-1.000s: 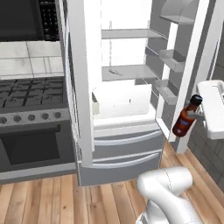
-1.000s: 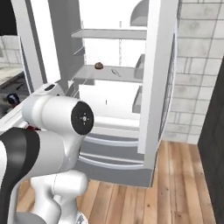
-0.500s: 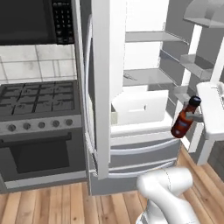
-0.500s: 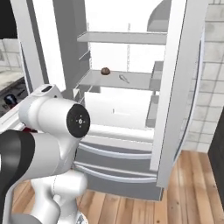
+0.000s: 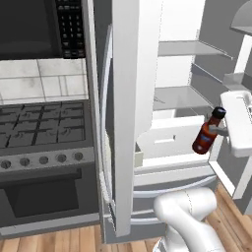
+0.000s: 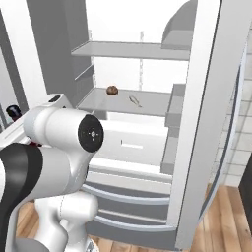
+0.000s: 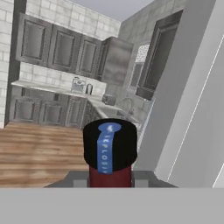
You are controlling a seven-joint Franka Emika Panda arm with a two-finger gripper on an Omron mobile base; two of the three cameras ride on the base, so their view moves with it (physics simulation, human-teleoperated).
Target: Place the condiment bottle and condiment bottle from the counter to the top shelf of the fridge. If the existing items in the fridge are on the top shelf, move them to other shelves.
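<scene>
A dark red condiment bottle [image 5: 205, 136] with a black cap hangs upright in front of the open fridge, and my gripper [image 5: 218, 130] is shut on its neck from the right. In the hand view its cap with a blue seal [image 7: 109, 143] stands between my fingers [image 7: 79, 179]. In the right base view the cap [image 6: 13, 112] peeks out behind the arm. The fridge's top shelf [image 6: 129, 49] lies above and beyond the bottle. On the shelf below [image 6: 152, 105] sit a small brown round item [image 6: 112, 90] and a thin pale item [image 6: 135, 101].
The fridge's left door [image 5: 132, 108] stands open between the bottle and the stove [image 5: 43, 129]. The right door [image 6: 209, 118] is open too, with door bins [image 6: 175, 97]. A white drawer [image 6: 132, 142] sits under the shelves. A microwave [image 5: 44, 27] hangs above the stove.
The whole picture has shifted: the base has driven closer to the fridge, which now looms larger. The bottle stays in the shut gripper.
</scene>
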